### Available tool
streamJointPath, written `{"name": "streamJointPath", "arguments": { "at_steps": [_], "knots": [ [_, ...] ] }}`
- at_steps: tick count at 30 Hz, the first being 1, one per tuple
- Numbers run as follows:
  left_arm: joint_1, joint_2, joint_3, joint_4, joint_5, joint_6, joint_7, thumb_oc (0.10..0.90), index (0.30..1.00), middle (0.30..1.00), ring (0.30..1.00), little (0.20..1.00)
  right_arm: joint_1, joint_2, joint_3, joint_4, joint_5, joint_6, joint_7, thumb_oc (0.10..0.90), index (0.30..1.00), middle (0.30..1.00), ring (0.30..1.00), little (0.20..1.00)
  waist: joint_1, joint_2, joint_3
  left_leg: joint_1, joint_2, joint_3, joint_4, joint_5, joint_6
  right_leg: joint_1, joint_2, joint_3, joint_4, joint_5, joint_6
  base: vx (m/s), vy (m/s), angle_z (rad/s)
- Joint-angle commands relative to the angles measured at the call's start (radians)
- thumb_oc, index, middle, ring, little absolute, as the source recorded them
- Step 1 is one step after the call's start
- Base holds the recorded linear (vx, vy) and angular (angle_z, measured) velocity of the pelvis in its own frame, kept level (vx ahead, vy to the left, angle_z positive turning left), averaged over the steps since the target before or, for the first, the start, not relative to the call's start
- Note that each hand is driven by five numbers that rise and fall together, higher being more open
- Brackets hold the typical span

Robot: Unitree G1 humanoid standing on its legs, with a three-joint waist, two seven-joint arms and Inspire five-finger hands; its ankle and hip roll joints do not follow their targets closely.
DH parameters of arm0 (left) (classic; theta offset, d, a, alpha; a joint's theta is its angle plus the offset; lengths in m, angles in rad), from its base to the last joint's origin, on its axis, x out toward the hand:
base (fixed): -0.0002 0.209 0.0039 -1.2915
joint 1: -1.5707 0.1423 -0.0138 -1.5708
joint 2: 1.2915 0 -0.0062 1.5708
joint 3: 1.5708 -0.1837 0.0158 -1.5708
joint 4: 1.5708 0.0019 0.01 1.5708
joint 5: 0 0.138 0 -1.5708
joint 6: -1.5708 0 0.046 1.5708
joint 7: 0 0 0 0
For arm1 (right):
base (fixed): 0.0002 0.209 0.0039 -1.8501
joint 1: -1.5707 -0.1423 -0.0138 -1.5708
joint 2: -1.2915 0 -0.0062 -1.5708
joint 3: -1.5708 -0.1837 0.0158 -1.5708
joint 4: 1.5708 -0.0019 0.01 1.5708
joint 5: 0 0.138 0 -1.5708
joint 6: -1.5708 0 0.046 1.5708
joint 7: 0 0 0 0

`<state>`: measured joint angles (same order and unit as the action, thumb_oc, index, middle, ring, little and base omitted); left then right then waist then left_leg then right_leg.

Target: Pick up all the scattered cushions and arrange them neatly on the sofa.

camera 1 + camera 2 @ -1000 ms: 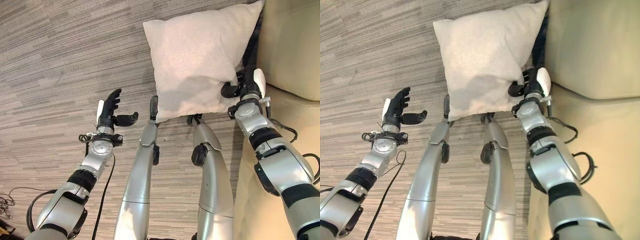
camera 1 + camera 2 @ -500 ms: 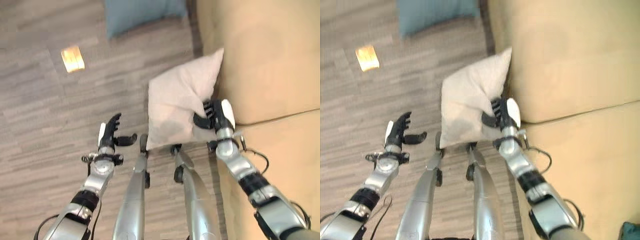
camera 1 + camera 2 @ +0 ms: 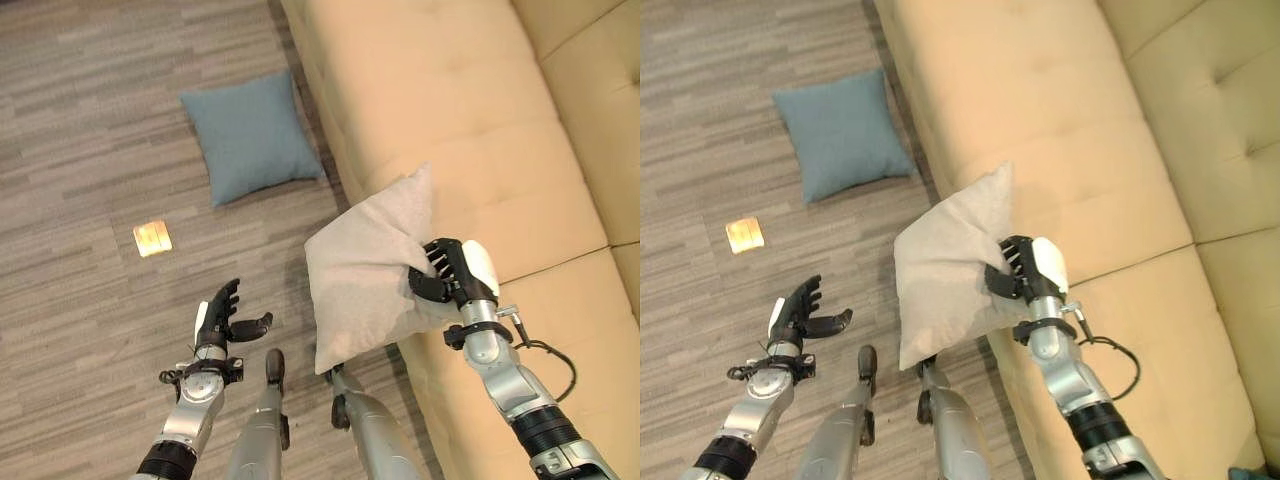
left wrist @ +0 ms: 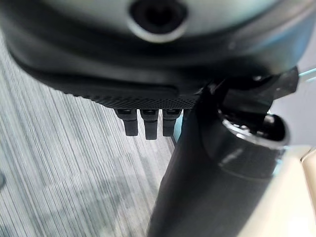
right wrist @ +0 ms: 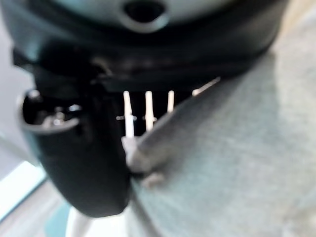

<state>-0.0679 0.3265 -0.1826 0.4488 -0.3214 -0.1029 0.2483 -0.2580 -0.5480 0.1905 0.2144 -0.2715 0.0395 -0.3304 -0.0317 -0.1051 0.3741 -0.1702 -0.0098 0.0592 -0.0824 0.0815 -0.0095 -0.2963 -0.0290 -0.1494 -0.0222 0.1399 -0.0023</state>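
Since a second ago, the head camera had been lifted and swung toward the sofa, so that far more floor and seat were taken in; the beige cushion [image 3: 365, 270], hanging by the sofa's front edge a second earlier, was now held higher, against the front of the seat.

Nearest, the left hand [image 3: 218, 325] was seen raised low over the floor, its fingers [image 3: 229, 296] spread and straight and its thumb held out to the side, with nothing in it. The right hand [image 3: 452, 276] was seen beside the sofa's front edge, its fingers [image 3: 436, 262] curled into the beige cushion's right edge and the cloth pinched between them and the thumb; the same pinch of pale fabric was shown in the right wrist view. The cushion was held off the floor, tilted, with one corner pointing up over the seat and the lower part hanging free in front of the sofa. It was square, plain and pale beige, with creases gathered where it was gripped.

The floor [image 3: 90, 150] was covered in grey-brown striped planks. A small yellowish square [image 3: 152, 238] lay flat on it, well apart from both hands. Farther on, a blue-grey cushion [image 3: 250, 135] lay flat on the floor, just beside the sofa's base. The sofa [image 3: 440, 90] was tan and tufted, its long seat running along the right side.
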Motion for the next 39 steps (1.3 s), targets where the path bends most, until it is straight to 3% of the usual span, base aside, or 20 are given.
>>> {"name": "streamJointPath", "arguments": {
  "at_steps": [1,5,15,22,31,39],
  "knots": [
    [0.073,-0.007,-0.012,-0.005,-0.051,-0.037,-0.035,0.8,0.9,0.9,0.9,0.9,-0.062,-0.054,-0.088,-0.13,-0.01,-0.118,-0.084,0.4,0.3,0.3,0.3,0.3,-0.029,-0.01,-0.238,-0.008,0.018,0.016,-0.005,-0.061,-0.032,0.054,-0.025,0.025,0.047,-0.102,0.132,0.09,0.049,-0.11],
    [0.106,-0.057,-0.019,0.0,-0.144,-0.016,-0.057,0.8,0.9,0.9,0.9,0.9,-0.075,-0.047,-0.126,-0.199,0.051,-0.13,-0.071,0.4,0.3,0.3,0.3,0.3,-0.048,-0.014,-0.315,0.055,0.024,0.042,-0.005,-0.091,-0.03,0.127,-0.022,0.04,0.001,-0.098,0.137,0.1,0.04,-0.18],
    [0.071,-0.097,-0.019,-0.057,-0.231,-0.044,-0.021,0.8,0.9,0.9,0.9,0.9,-0.126,0.01,-0.115,-0.359,0.184,-0.198,-0.033,0.4,0.3,0.3,0.3,0.3,-0.08,-0.005,-0.394,0.138,0.032,0.087,-0.005,-0.126,-0.029,0.199,-0.015,0.081,-0.025,-0.101,0.137,0.06,0.015,-0.2],
    [0.031,-0.07,-0.009,-0.093,-0.233,-0.067,-0.015,0.8,0.9,0.9,0.9,0.9,-0.176,0.013,-0.086,-0.408,0.215,-0.221,-0.015,0.4,0.3,0.3,0.3,0.3,-0.102,0.013,-0.418,0.161,0.037,0.116,-0.005,-0.134,-0.028,0.209,-0.011,0.11,-0.029,-0.094,0.141,0.01,0.018,-0.18],
    [0.001,-0.099,-0.014,-0.09,-0.413,-0.066,-0.09,0.8,0.9,0.9,0.9,0.9,-0.222,0.041,-0.068,-0.504,0.275,-0.242,0.034,0.4,0.3,0.3,0.3,0.3,-0.136,0.032,-0.439,0.181,0.041,0.153,-0.005,-0.145,-0.024,0.209,-0.01,0.143,-0.03,-0.086,0.147,0.02,0.022,-0.16],
    [-0.037,-0.101,-0.026,-0.09,-0.407,-0.07,-0.103,0.8,0.9,0.9,0.9,0.9,-0.214,0.06,-0.057,-0.559,0.302,-0.26,0.068,0.4,0.3,0.3,0.3,0.3,-0.162,0.045,-0.441,0.188,0.041,0.171,-0.005,-0.15,-0.02,0.201,-0.011,0.16,-0.017,-0.087,0.148,0.0,0.015,-0.06]
  ]
}}
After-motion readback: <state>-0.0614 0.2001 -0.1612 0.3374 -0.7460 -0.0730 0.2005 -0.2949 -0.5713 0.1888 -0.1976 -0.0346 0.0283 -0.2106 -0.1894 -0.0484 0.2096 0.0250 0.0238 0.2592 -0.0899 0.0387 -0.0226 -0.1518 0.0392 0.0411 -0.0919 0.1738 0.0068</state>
